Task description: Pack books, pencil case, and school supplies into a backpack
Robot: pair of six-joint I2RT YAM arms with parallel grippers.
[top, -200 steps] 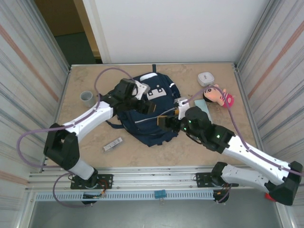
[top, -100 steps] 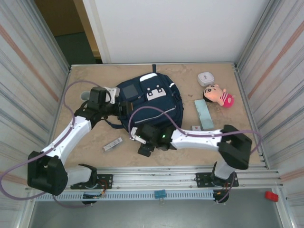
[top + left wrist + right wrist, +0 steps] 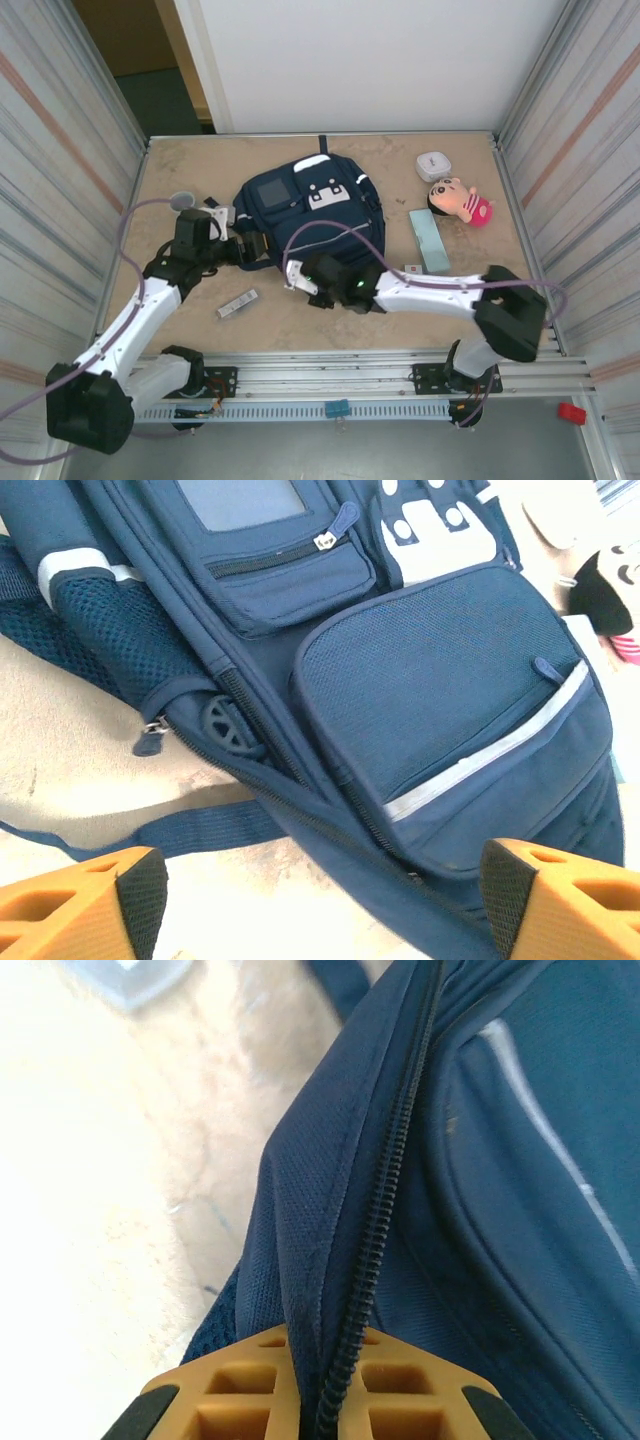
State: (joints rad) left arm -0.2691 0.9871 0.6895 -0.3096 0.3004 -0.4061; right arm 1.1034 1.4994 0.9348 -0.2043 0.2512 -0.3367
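Silver-grey bar [image 3: 237, 303] on worktop [image 3: 330, 330], near-left of right gripper [image 3: 303, 281]. Right gripper clenched on backpack [image 3: 310, 215] fabric right beside the zipper [image 3: 385, 1210], at the bag's near edge. Left gripper [image 3: 247, 248] released, fingers [image 3: 80, 905] wide apart, at backpack's left side above a strap [image 3: 190, 830]; contact unclear. Pencil case [image 3: 428, 240] lies well right of right gripper, clear of the backpack, small white box [image 3: 411, 268] just beside its near end.
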